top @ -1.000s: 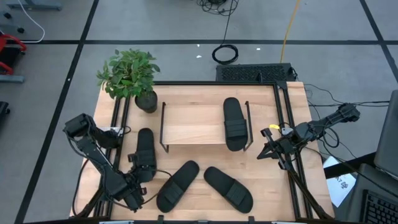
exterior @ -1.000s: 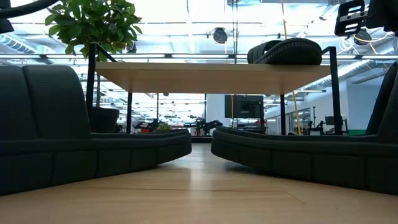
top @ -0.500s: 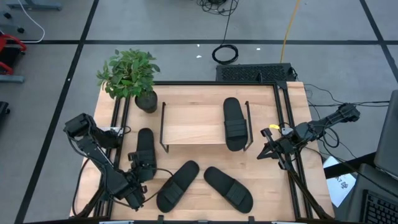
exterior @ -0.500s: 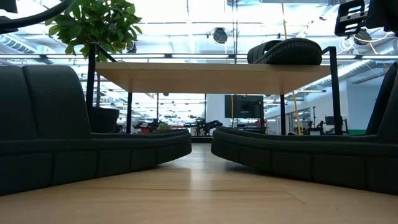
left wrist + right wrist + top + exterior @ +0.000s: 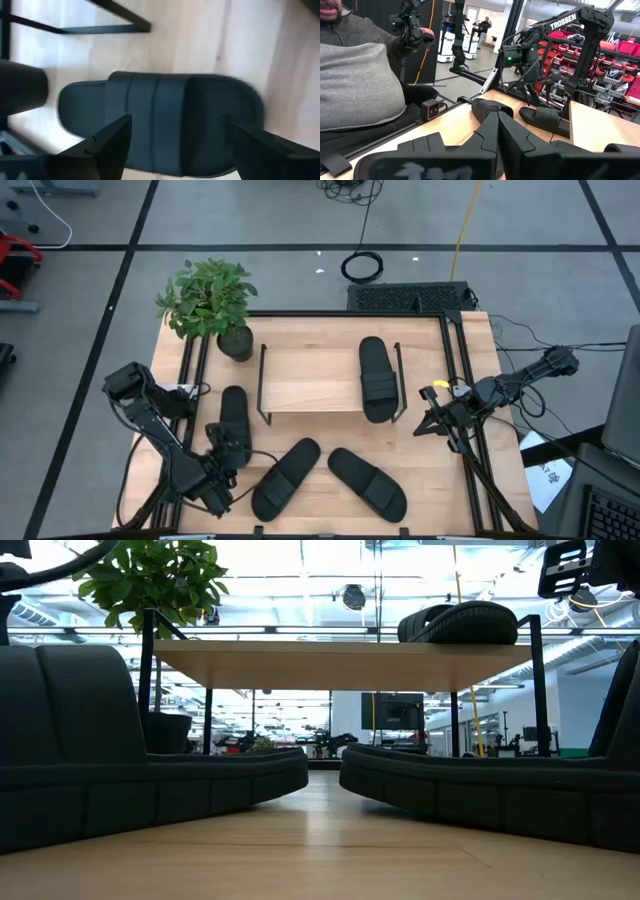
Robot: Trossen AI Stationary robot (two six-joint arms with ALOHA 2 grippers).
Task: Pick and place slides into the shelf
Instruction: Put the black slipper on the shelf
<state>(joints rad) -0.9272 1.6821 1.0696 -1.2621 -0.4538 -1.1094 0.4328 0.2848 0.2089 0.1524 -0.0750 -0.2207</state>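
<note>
A black slide (image 5: 377, 378) lies on the right end of the shelf (image 5: 310, 380), resting on its sole. Three more slides rest on the table: one to the left of the shelf (image 5: 233, 420) and two near the front edge (image 5: 286, 478) (image 5: 367, 483). My left gripper (image 5: 228, 450) stands open over the left slide's near end. In the left wrist view its fingers (image 5: 107, 145) stand on either side of the ribbed strap (image 5: 155, 125). My right gripper (image 5: 432, 420) waits shut at the table's right edge, away from the slides.
A potted plant (image 5: 210, 305) stands at the table's far left corner, behind the left slide. The shelf's black wire legs (image 5: 263, 390) stand close to that slide's right side. Bare board remains on the shelf's left half. A person (image 5: 360, 75) sits at the table's front side.
My left gripper has opened above the near end of the left slide while staying in place. The slides have not moved.
</note>
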